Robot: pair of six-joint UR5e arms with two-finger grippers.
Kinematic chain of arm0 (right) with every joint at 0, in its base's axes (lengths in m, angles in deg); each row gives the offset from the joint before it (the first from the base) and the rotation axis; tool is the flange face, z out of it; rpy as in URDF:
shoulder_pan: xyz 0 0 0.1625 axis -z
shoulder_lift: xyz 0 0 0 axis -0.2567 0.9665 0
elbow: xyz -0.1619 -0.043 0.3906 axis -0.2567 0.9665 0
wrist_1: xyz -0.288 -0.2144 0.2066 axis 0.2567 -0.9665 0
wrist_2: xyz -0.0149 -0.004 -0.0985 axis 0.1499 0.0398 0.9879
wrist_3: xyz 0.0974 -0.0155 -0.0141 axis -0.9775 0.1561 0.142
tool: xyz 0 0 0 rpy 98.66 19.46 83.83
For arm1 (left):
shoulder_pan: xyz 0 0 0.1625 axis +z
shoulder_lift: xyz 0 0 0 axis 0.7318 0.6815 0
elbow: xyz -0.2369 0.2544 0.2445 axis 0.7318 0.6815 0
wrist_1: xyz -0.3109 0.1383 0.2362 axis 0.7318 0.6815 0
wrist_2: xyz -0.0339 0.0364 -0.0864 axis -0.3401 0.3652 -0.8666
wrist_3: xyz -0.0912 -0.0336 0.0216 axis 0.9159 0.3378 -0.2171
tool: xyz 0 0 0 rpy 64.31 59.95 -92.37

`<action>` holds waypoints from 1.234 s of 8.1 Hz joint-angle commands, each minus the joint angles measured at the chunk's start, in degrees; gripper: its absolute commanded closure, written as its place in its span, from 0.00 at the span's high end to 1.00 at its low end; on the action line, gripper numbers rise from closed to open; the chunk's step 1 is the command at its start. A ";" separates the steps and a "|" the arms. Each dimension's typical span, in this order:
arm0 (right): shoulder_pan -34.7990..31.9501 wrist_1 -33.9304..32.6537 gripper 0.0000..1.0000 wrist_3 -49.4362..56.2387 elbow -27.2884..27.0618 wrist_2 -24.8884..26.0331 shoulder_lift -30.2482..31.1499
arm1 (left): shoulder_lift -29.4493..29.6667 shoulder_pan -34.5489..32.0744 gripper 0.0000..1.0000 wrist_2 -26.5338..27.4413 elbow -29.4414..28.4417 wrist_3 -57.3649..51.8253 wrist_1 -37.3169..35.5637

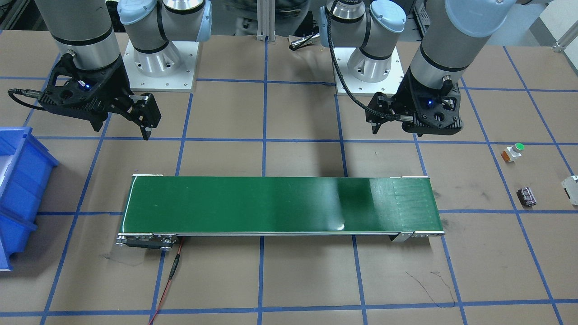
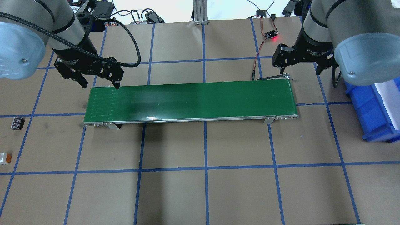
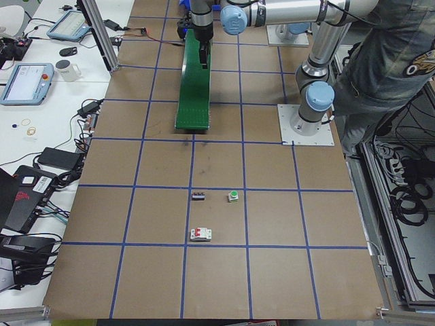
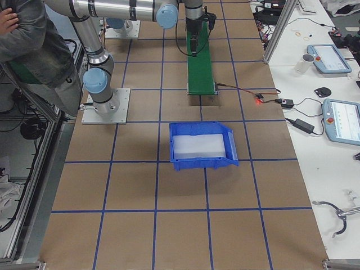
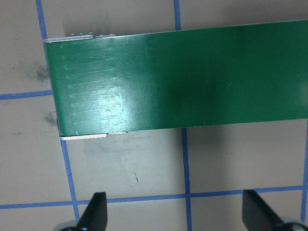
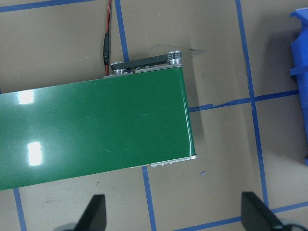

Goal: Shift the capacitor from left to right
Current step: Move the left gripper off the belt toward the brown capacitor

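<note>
The capacitor (image 1: 526,197), a small dark cylinder with pale stripes, lies on the brown table on the robot's left, well off the belt's end; it also shows in the overhead view (image 2: 17,122) and the exterior left view (image 3: 198,196). My left gripper (image 2: 100,82) is open and empty, hovering over the back edge of the green conveyor belt's (image 2: 190,101) left end, far from the capacitor. Its fingertips (image 5: 96,211) frame bare table in the wrist view. My right gripper (image 2: 301,67) is open and empty above the belt's right end (image 6: 91,130).
An orange-and-white button with a green cap (image 1: 513,152) and a white boxy part (image 1: 571,187) lie near the capacitor. A blue bin (image 2: 375,106) stands on the robot's right. A red-black cable (image 1: 174,266) leaves the belt's motor end.
</note>
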 commanded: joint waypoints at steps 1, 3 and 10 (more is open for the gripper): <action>0.02 0.00 1.00 0.00 0.00 0.00 -0.03 | -0.08 0.18 1.00 -0.09 -0.06 -1.30 0.09; -0.07 0.00 1.00 0.00 0.00 0.00 -0.03 | -0.44 8.20 1.00 0.35 1.16 -12.86 3.05; 0.02 0.09 1.00 0.00 0.00 -0.09 -0.03 | 5.00 32.48 1.00 6.28 1.34 -20.96 -10.39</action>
